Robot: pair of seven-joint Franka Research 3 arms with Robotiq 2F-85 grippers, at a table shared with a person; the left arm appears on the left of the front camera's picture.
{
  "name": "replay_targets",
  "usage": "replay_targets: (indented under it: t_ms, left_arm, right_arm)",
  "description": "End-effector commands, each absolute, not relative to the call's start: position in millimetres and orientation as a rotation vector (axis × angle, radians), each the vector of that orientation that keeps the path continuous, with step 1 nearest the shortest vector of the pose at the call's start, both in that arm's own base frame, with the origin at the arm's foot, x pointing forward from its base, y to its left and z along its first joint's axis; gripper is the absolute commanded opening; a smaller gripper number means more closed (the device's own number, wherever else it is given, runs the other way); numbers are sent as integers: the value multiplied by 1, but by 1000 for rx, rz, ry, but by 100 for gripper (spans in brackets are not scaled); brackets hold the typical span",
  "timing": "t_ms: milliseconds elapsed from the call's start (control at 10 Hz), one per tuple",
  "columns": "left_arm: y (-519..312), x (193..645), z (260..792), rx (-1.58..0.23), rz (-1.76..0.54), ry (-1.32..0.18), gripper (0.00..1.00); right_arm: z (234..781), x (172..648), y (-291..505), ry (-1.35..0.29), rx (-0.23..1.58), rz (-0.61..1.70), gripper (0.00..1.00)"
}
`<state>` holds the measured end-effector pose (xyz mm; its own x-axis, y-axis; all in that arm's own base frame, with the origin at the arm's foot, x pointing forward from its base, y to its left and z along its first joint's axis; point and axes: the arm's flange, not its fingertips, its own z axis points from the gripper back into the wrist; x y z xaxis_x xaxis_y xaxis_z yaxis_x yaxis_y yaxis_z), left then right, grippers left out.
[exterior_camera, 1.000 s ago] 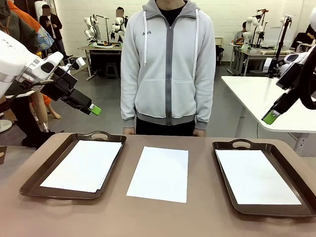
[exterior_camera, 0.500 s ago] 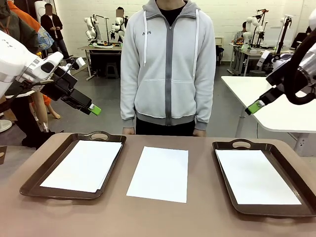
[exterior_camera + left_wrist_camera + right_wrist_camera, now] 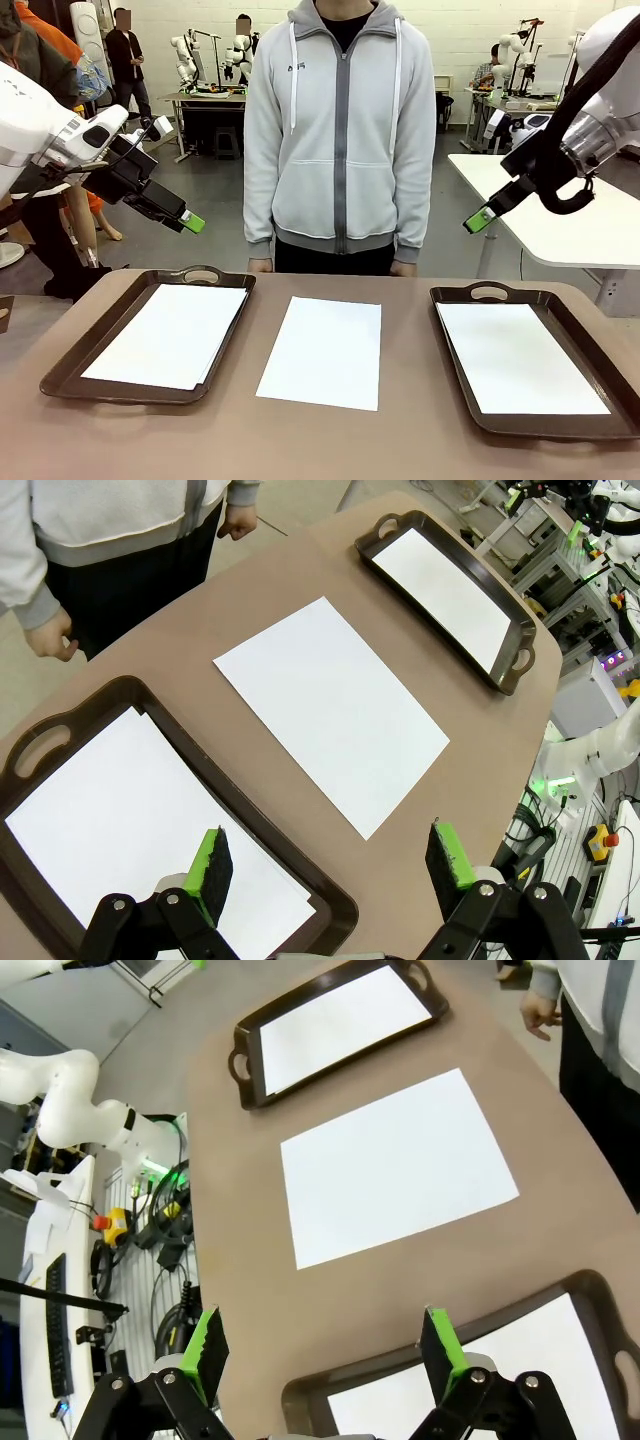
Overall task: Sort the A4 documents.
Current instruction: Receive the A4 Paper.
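We see first the brown table [image 3: 420, 440], which takes the whole near part of the scene. At its far edge stands a person in a grey zip jacket [image 3: 340, 130], both hands hanging just behind the edge. On the table lie two dark brown trays with handles: the left tray [image 3: 70, 365] and the right tray [image 3: 590, 335]. Each tray carries white A4 documents: the left stack [image 3: 170, 335] has its sheets a little shifted against each other, the right sheet [image 3: 520, 355] lies flat and straight. Between the trays, touching neither, a single A4 document [image 3: 322, 350] lies directly on the table, in front of the person.

Both arms hang high above the table and touch nothing. The left gripper [image 3: 190, 222] is over the far left corner, above the left tray, with its jaws spread wide and empty; the left wrist view shows the green pads [image 3: 210, 865] well apart. The right gripper [image 3: 478, 220] is above the right tray, also wide apart and empty. Nothing lies between the grippers and the paper.
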<state>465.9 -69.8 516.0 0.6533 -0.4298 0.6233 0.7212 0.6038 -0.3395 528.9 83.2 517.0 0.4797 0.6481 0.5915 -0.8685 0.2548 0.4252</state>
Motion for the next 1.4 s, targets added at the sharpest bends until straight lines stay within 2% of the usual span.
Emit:
replay_targets:
  t_ms: [0, 400, 500, 1300]
  left_arm:
    - [-69, 466, 517, -614, -699, -526, 100]
    - [-69, 466, 517, -614, -699, -526, 100]
    - [-69, 466, 517, -614, -699, -526, 100]
    - [-69, 466, 517, -614, -699, -526, 100]
  right_arm:
    - [517, 536, 87, -338, 784, 1027, 100]
    - [514, 532, 82, -340, 783, 957, 100]
    - [516, 533, 84, -340, 776, 1042, 100]
    - [516, 533, 84, -340, 776, 1042, 100]
